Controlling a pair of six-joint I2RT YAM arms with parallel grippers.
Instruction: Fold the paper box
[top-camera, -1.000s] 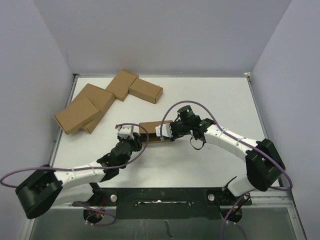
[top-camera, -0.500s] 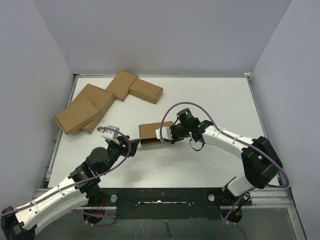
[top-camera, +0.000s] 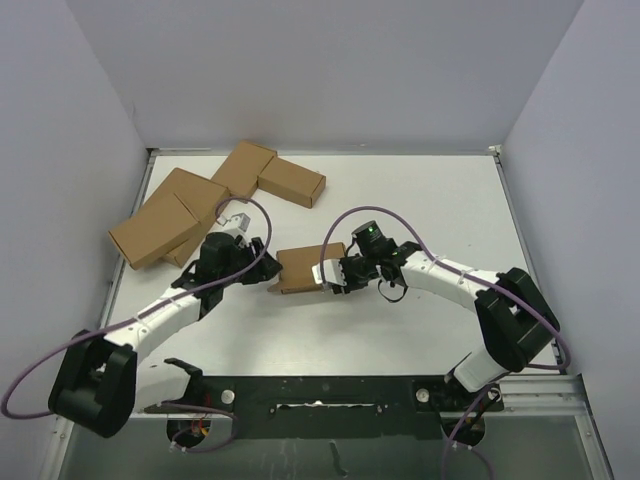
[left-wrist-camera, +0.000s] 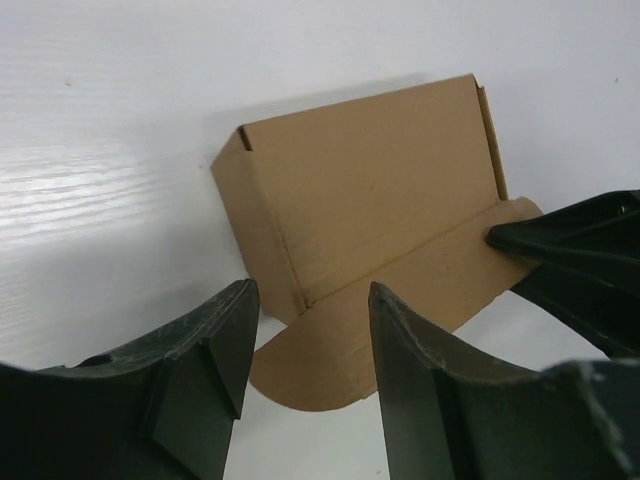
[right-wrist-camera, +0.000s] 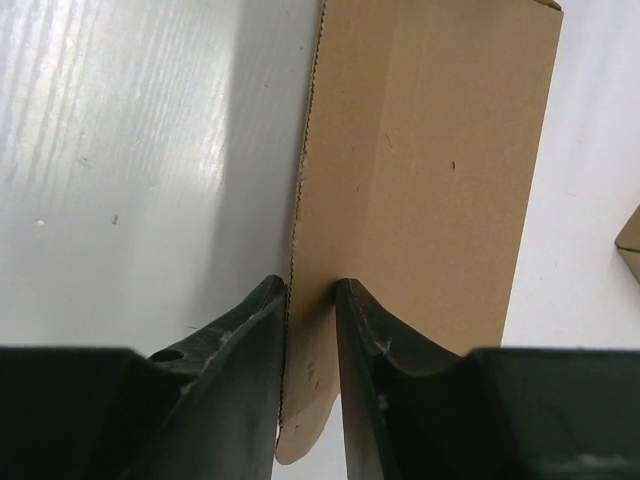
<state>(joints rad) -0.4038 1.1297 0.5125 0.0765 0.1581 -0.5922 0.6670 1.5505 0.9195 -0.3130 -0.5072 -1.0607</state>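
White table (top-camera: 430, 200), right arm (top-camera: 452, 281) stretched leftward, jaws astride paper box (top-camera: 300, 266) flap

The left arm (top-camera: 170, 310) and right arm (top-camera: 450, 283) have white link shells between chunky black joint housings. A purple cable (top-camera: 40, 350) loops loosely off each. A green light (top-camera: 367, 231) glows on the right arm's wrist. The left hand (left-wrist-camera: 310, 300) and right hand (right-wrist-camera: 310, 290) have dark, matte, scuffed fingers. A black rail (top-camera: 330, 392) with round bolts spans the near edge of the counter (top-camera: 440, 200).

The right pincer (right-wrist-camera: 311, 310) covers part of the paper box (right-wrist-camera: 430, 150).
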